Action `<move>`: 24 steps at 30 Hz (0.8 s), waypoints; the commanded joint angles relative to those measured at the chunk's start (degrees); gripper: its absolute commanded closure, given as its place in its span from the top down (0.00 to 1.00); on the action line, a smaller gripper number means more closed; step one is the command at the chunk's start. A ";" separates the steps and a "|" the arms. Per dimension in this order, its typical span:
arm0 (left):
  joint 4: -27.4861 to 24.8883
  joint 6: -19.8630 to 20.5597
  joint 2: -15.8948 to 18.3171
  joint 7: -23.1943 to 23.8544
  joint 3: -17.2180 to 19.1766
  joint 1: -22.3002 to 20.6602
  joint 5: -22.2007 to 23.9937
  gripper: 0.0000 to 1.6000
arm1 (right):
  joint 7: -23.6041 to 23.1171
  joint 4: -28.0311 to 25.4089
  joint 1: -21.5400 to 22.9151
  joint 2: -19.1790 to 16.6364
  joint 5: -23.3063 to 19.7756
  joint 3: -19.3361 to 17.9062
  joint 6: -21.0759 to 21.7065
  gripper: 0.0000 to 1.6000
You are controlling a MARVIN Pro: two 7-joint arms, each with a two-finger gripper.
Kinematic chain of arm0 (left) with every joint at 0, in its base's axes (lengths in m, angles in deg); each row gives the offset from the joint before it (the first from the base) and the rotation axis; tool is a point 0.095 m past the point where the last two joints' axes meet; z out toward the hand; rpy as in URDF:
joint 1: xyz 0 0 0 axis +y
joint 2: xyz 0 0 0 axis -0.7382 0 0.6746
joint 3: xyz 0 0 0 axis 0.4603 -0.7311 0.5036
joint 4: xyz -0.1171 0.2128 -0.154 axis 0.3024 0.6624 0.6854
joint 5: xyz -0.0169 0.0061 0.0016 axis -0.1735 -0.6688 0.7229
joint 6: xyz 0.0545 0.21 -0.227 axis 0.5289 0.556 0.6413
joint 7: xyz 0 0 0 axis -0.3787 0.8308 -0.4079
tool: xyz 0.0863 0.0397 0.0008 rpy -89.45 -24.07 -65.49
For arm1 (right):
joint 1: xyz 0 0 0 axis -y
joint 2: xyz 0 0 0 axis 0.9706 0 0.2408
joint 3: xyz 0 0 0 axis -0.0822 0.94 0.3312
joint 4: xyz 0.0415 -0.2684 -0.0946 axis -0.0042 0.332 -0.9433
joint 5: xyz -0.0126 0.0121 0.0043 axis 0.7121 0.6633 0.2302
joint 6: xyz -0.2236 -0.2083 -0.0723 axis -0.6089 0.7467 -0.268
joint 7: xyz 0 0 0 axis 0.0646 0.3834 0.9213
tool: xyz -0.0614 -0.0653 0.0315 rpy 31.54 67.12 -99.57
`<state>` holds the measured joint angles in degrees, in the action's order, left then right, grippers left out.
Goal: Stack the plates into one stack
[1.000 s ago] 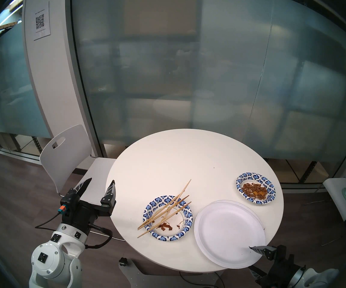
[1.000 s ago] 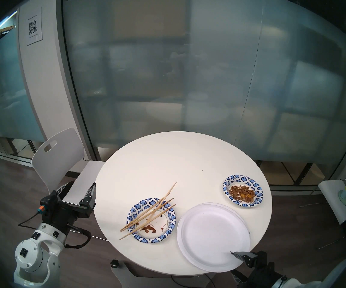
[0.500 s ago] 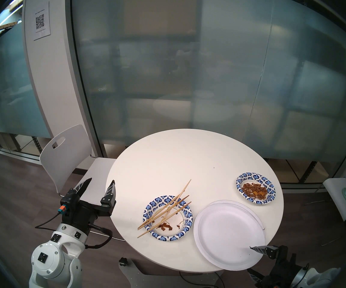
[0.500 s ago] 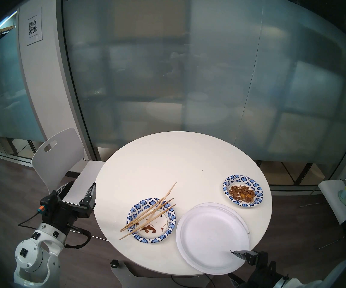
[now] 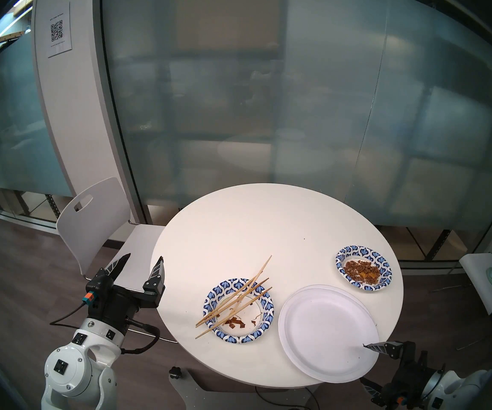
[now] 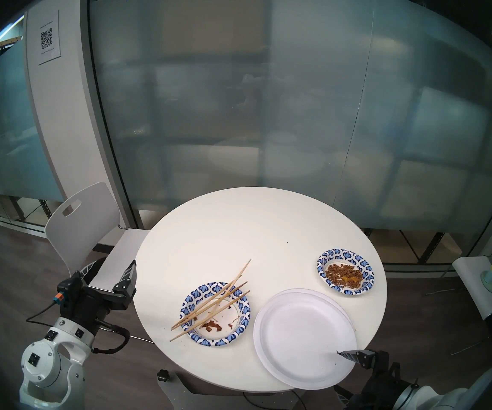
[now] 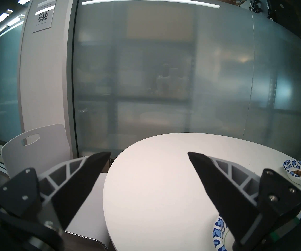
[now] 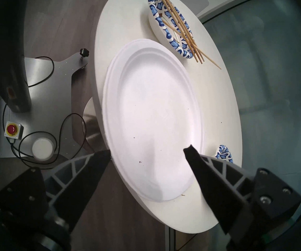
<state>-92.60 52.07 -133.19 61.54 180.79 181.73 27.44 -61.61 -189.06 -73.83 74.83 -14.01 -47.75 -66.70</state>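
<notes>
Round white table (image 5: 239, 223) stood by frosted glass wall (image 5: 268, 104), white chair (image 5: 91, 217) alongside. Left claw (image 5: 142, 260) gaped empty; right claw (image 8: 147, 152) stood released around the white plates (image 5: 324, 332).

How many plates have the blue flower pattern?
2. One blue-patterned plate sits at the table's front left with chopsticks lying across it; the other is toward the far right edge, holding brown food crumbs.

White plates (image 5: 324, 332), blue-petal plates (image 5: 239, 310), tan chopsticks (image 5: 236, 300).
</notes>
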 commanded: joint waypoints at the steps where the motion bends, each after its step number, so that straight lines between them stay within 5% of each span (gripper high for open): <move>1: -1.22 -0.14 0.15 0.14 -0.06 -0.01 -0.13 1.00 | -1.66 -1.01 3.79 -3.07 -2.73 -0.10 1.36 0.95; 10: -1.25 -0.13 0.15 0.13 -0.06 0.01 -0.14 1.00 | -5.36 0.57 6.34 -5.17 -5.92 -0.01 4.05 0.99; 24: -1.23 -0.14 0.15 0.14 -0.06 0.00 -0.13 1.00 | -13.19 -1.06 3.83 -5.36 -13.09 -3.20 9.62 1.00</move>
<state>-92.60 52.07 -133.19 61.54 180.79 181.73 27.44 -72.96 -188.96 -69.57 70.19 -23.32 -49.74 -58.49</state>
